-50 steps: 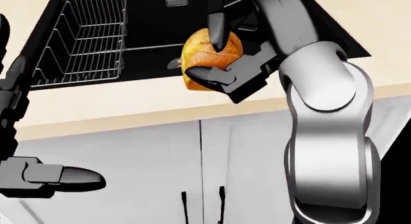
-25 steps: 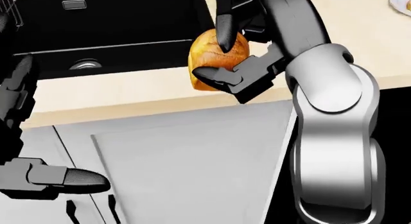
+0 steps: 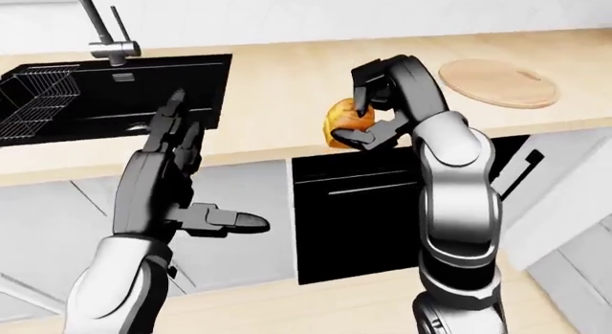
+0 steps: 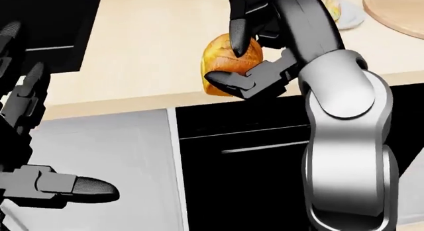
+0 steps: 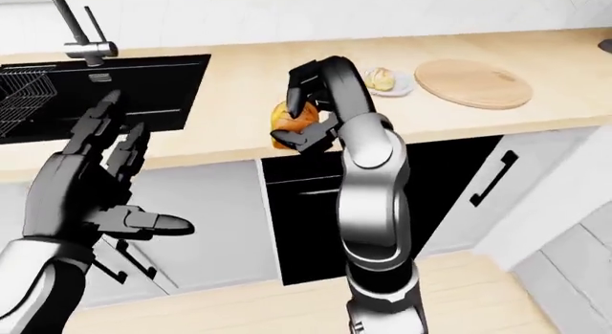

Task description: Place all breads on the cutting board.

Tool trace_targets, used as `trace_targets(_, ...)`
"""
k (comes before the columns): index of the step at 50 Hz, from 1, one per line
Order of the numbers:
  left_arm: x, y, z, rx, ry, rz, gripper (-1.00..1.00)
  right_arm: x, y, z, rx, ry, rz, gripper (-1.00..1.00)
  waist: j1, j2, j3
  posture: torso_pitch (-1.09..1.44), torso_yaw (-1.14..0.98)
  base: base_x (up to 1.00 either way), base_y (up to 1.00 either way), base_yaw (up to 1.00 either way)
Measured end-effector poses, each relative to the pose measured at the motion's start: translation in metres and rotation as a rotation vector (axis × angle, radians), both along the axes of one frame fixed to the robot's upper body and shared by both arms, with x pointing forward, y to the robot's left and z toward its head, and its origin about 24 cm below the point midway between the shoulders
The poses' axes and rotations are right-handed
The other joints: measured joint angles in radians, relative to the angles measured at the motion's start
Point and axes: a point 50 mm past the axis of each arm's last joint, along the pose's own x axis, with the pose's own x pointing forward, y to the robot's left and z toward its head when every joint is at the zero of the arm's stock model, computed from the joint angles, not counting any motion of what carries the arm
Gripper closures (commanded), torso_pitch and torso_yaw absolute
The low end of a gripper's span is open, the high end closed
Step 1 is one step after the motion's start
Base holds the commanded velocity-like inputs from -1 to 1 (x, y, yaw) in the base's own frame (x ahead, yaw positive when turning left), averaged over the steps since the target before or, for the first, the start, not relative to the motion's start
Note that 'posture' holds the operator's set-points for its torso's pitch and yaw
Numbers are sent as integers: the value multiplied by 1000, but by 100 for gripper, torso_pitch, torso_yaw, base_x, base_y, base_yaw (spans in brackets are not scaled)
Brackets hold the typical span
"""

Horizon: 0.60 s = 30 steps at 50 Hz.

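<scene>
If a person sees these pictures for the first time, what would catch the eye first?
Most striking is the golden bread, gripped in the right hand near the middle of the head view, above the counter's edge. The left hand stands open and empty at the left. At the upper right of the right-eye view lies the round cutting board, with a small plate beside it.

Glossy golden bread (image 4: 228,62), pale matt wooden cutting board (image 5: 473,83), black sink (image 3: 115,97).
</scene>
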Motion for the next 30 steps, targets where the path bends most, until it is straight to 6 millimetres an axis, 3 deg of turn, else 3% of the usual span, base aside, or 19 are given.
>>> trace_targets(2, 1, 0, -3, 1, 23, -7, -100, 3, -4, -5, 3, 33, -28, 100, -1, 3, 1, 0, 0, 0, -81, 0)
trace_targets(8, -1, 4, 4, 7, -17, 26, -100, 1, 4, -1, -2, 14, 11, 100, 11, 64, 17, 0, 0, 0, -80, 0)
trace_targets(11, -2, 4, 6, 11, -32, 23, -100, 0, 7, 4, -5, -6, 28, 100, 16, 92, 9, 0, 0, 0, -81, 0)
trace_targets(13, -1, 6, 2, 7, -6, 34, -100, -2, 11, 2, -8, 1, 45, 100, 32, 90, 13, 0, 0, 0, -68, 0)
trace_targets(14, -1, 7, 0, 6, 12, 42, -100, -1, 13, -2, -10, 20, 58, 100, 30, 92, 2, 0, 0, 0, -15, 0)
trace_targets(16, 0, 8, 1, 7, 16, 54, -100, 0, 16, -3, -13, 35, 80, 100, 25, 54, -20, 0, 0, 0, -13, 0)
trace_targets(18, -2, 5, 7, 13, -25, 41, -100, -1, 13, 3, -5, 5, 71, 100, 20, 1, -10, 0, 0, 0, -21, 0)
trace_targets(22, -3, -4, 7, 10, -21, -29, -100, 1, -7, 0, 13, 17, -36, 100, -17, 28, 7, 0, 0, 0, -64, 0)
trace_targets(26, -2, 2, 4, 5, -2, 10, -100, 1, -4, 1, 10, 11, -38, 100, -7, 91, 24, 0, 0, 0, -68, 0)
trace_targets(28, -3, 5, 5, 9, -12, 30, -100, -1, 4, 4, 5, -4, 0, 100, 7, 122, 21, 0, 0, 0, -69, 0)
trace_targets(30, -3, 8, 3, 6, -2, 48, -100, -1, 12, -1, -3, 10, 48, 100, 22, 112, 18, 0, 0, 0, -69, 0)
